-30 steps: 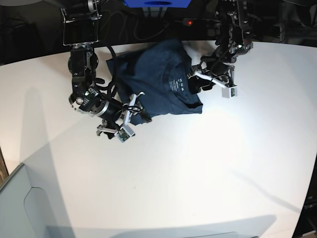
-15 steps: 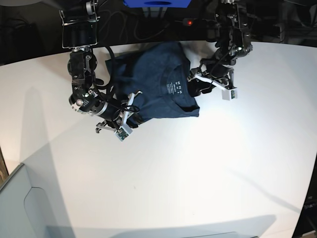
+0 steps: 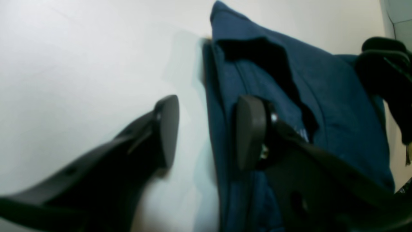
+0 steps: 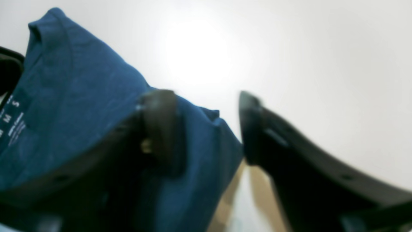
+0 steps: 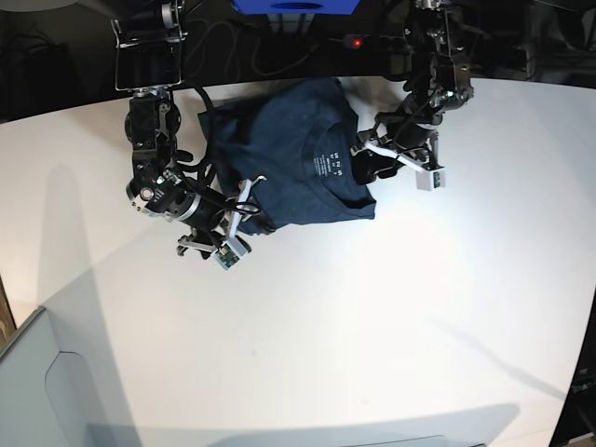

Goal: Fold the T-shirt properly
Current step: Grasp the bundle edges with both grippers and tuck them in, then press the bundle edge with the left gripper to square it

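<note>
The dark navy T-shirt [image 5: 284, 149] lies bunched on the white table [image 5: 372, 326] near its back edge, neck label [image 5: 331, 160] facing up. My left gripper [image 5: 365, 154] is at the shirt's right edge. In the left wrist view it [image 3: 207, 132] is open, one finger [image 3: 249, 135] on the shirt [image 3: 322, 96], the other on bare table. My right gripper [image 5: 251, 200] is at the shirt's front-left edge. In the right wrist view it [image 4: 207, 129] is open, with a shirt corner [image 4: 222, 145] between the jaws.
A blue box [image 5: 296, 6] and cables [image 5: 233, 47] sit behind the table's back edge. A grey container [image 5: 37, 391] stands at the front left corner. The dark floor lies beyond the table's right edge.
The shirt's front edge has shifted slightly toward the front left. Both grippers shifted a little with it and stay at its edges.
</note>
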`<act>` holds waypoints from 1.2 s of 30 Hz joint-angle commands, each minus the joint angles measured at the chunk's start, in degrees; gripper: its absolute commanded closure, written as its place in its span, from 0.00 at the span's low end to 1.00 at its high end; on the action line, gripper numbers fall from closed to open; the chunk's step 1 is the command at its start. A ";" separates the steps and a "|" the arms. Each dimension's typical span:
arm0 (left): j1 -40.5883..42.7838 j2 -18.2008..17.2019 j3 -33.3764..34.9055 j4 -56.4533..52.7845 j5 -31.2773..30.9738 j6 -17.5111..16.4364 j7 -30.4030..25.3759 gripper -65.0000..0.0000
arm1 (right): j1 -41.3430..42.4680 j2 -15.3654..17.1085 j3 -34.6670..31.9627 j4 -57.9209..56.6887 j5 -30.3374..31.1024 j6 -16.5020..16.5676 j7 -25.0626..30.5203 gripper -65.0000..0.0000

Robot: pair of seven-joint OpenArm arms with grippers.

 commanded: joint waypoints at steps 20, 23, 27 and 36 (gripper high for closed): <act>1.67 0.51 1.45 14.41 2.06 1.69 4.02 0.56 | -24.94 -0.84 9.62 29.42 1.09 0.67 1.47 0.19; 1.05 0.25 1.45 12.48 2.06 1.69 4.02 0.56 | -27.75 -1.28 9.62 29.95 1.09 0.67 1.47 0.19; 1.32 -0.19 1.10 13.01 1.62 1.69 4.02 0.56 | -29.25 -1.54 9.62 28.80 1.09 0.67 1.56 0.19; 1.32 -0.63 -4.62 13.36 1.35 1.42 4.11 0.56 | -30.74 -1.28 9.88 24.58 1.09 0.67 1.56 0.18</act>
